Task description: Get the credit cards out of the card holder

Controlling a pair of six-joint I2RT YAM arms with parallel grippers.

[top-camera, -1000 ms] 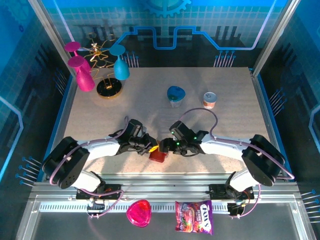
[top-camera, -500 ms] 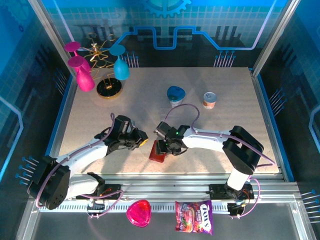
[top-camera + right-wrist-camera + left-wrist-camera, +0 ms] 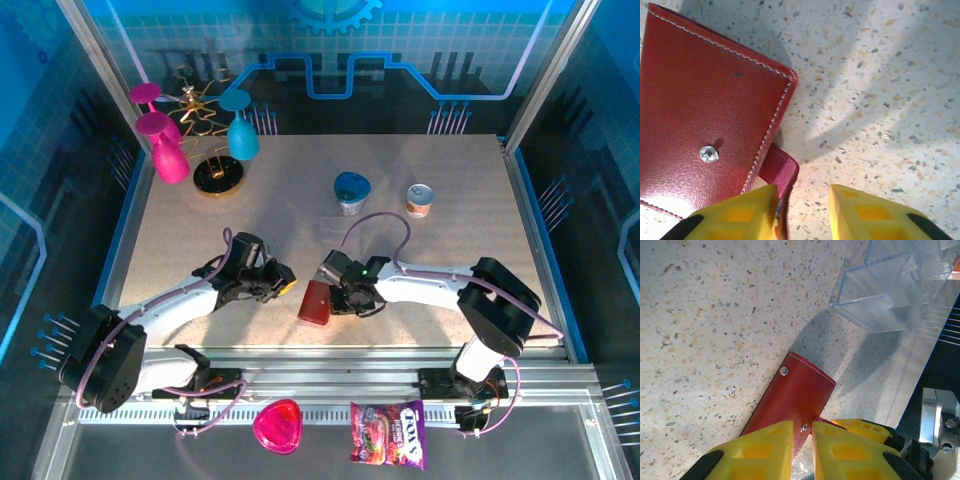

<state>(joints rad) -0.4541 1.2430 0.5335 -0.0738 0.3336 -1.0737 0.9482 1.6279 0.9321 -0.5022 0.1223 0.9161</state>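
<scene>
- You can read "FOX'S" in large white letters on the colourful candy bag [image 3: 388, 434]. The bag lies on the grey ledge [image 3: 560, 440] on the near side of the arm bases in the top view.
- The smaller print under that brand name is too fine for you to read.
- Any print on the small can [image 3: 419, 200], at the far side of the tabletop [image 3: 470, 180], is too small to make out.

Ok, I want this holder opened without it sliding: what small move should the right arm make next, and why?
Probably the right gripper should close its jaws on the red tab poking out beside one of its fingers. The card holder lies shut, and the left gripper holds no part of it, so the right one could then hold it still for opening.
</scene>
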